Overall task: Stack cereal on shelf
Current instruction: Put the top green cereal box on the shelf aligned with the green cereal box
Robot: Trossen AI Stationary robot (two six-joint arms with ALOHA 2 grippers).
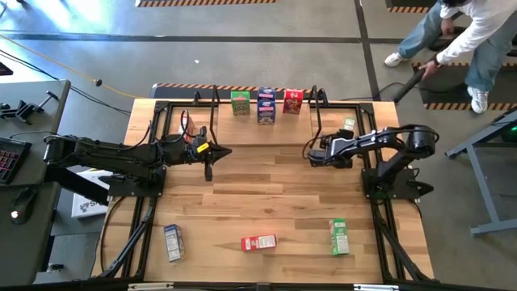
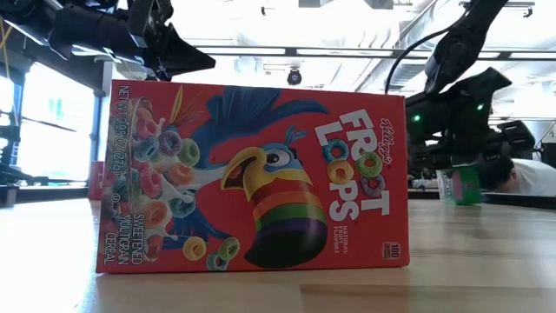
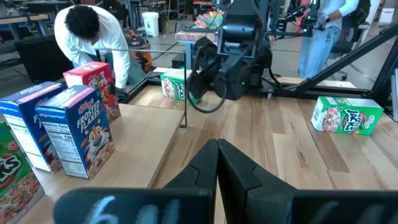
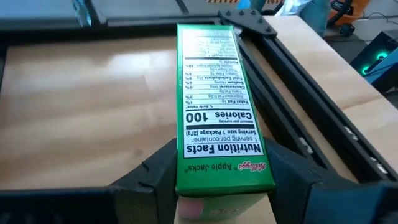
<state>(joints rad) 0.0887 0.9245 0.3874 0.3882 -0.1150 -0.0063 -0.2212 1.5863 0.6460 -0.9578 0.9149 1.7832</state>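
Right wrist view showed the right claw [image 4: 224, 186] with its fingers on either side of a green box [image 4: 217, 106]; whether clamped, I cannot tell. Left claw [image 1: 208, 170] was together.

counter [image 1: 266, 202]: showing pale wood planks, smooth satin | shelf [image 4: 93, 93]: showing light wood, black metal frame | Froot Loops box [image 2: 252, 174]: showing printed cardboard, slight gloss | Apple Jacks box [image 4: 217, 112]: showing green printed cardboard | right claw [image 4: 221, 177]: looking matt black plastic
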